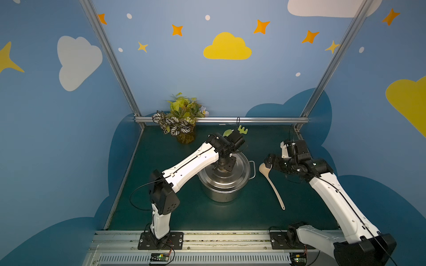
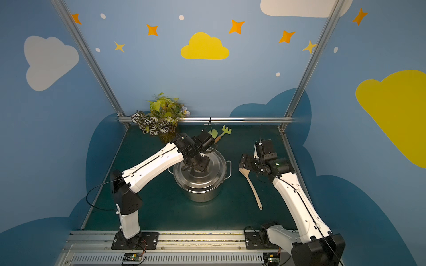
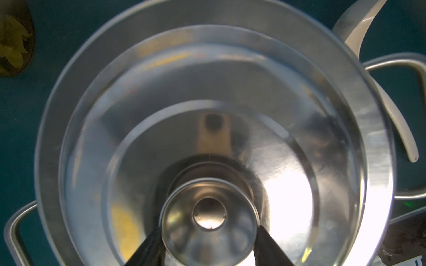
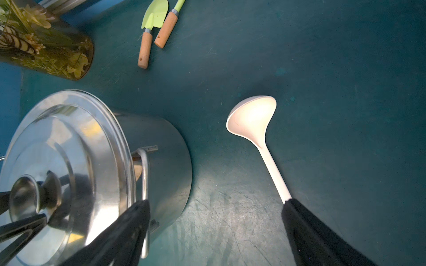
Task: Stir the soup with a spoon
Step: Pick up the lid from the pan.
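**Uncovering the pot, ahead of the stir.** Nearest to us, both arms are mounted on the rail (image 1: pixel 230 237) at the front edge of the green mat (image 1: pixel 179 211). Just beyond it, the spoon (image 1: pixel 273 187) lies flat on the mat to the right of the pot (image 1: pixel 219 193) and apart from it, with its handle tip toward the front and its bowl toward the back. The right gripper (image 4: pixel 215 202) hangs over the bowl end, jaws spread wide and holding nothing. In the right wrist view the handle passes beneath one of its fingers (image 4: pixel 306 225). The pot stands mid-mat with its lid (image 1: pixel 238 176) seated, so we see no soup. The left gripper (image 3: pixel 209 229) reaches down onto the lid's knob (image 3: pixel 208 216) with one finger at either side. We cannot tell whether the fingers already clamp the knob or merely flank it. Farthest back lie a green toy shovel (image 4: pixel 154 16), a rake (image 1: pixel 243 130) and a vase of foliage (image 1: pixel 184 135), none of them involved. We judge the step in hand to be taking the lid off. The next move calls for a firm pinch on the knob, a straight lift, and a resting place for the lid clear of the spoon. Only then need the right gripper close on the handle.
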Tool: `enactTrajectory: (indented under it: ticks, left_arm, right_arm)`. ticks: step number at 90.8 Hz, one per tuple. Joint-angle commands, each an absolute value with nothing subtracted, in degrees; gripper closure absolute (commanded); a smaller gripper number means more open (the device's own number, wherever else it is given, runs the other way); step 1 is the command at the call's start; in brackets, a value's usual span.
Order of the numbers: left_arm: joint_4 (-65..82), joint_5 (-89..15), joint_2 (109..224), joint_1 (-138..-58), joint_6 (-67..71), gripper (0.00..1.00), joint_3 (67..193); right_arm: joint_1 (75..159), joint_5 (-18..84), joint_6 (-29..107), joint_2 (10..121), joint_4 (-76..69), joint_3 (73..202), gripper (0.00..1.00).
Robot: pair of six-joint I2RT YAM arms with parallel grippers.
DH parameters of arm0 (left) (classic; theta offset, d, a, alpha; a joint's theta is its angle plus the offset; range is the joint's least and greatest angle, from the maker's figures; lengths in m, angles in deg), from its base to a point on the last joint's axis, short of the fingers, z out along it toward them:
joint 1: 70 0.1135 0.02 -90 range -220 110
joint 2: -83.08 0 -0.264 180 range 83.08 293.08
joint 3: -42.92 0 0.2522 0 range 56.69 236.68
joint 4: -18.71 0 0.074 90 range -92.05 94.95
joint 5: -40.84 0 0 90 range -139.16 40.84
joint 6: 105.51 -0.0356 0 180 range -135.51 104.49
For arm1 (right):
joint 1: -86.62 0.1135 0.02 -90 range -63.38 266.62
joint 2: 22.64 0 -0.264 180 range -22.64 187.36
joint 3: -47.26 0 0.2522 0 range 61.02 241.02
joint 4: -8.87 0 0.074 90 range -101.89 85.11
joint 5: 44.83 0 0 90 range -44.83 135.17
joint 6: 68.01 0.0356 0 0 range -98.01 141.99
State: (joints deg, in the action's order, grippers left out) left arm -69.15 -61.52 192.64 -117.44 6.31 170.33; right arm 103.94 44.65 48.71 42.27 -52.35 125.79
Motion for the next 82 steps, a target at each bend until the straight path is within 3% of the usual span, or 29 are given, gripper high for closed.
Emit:
enactTrajectory:
  ticks: [1, 36, 82]
  left_arm:
    - [-71.03, -62.37, 194.38, -117.20, 5.13, 0.47, 171.76]
    - [-70.90, -62.08, 191.66, -117.19, 4.08, 0.71, 174.06]
    - [-70.17, -64.20, 180.91, -116.96, 5.39, 0.76, 172.13]
  right_arm:
    - [103.73, 45.16, 48.05, 42.42, -53.23, 126.95, 0.03]
    - [102.98, 45.08, 47.52, 41.86, -53.39, 126.42, 0.03]
    - [101.18, 44.08, 46.64, 42.09, -53.25, 126.19, 0.03]
